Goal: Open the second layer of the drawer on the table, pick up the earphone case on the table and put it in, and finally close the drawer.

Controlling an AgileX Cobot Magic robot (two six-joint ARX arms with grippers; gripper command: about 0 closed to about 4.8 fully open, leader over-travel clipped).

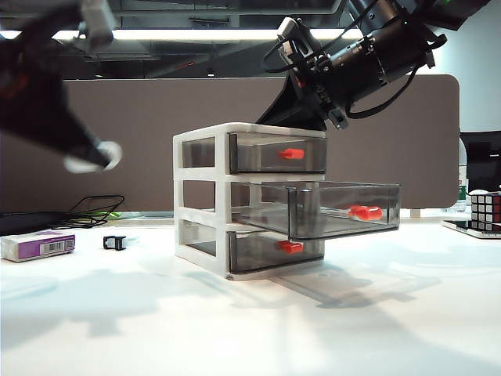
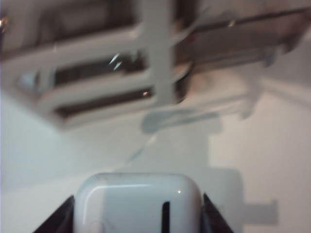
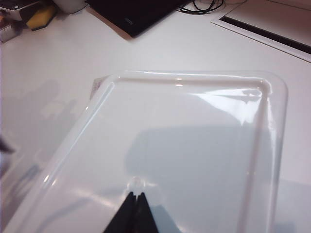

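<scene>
Earphone case in my left jaws, drawer open

My left gripper (image 2: 138, 218) hangs high over the worktop (image 1: 235, 329), left of the drawer (image 1: 202, 200), clamping the earphone case (image 2: 137, 204). The second layer (image 1: 344, 207) stands pulled out. I should carry the case above its rim, lower it, then let go. My right gripper (image 3: 134, 201), pressed shut on nothing, rests raised at the top of the unit, slanting down.

Earphone case (image 1: 94, 159) left of drawer (image 1: 205, 196), aloft.
</scene>
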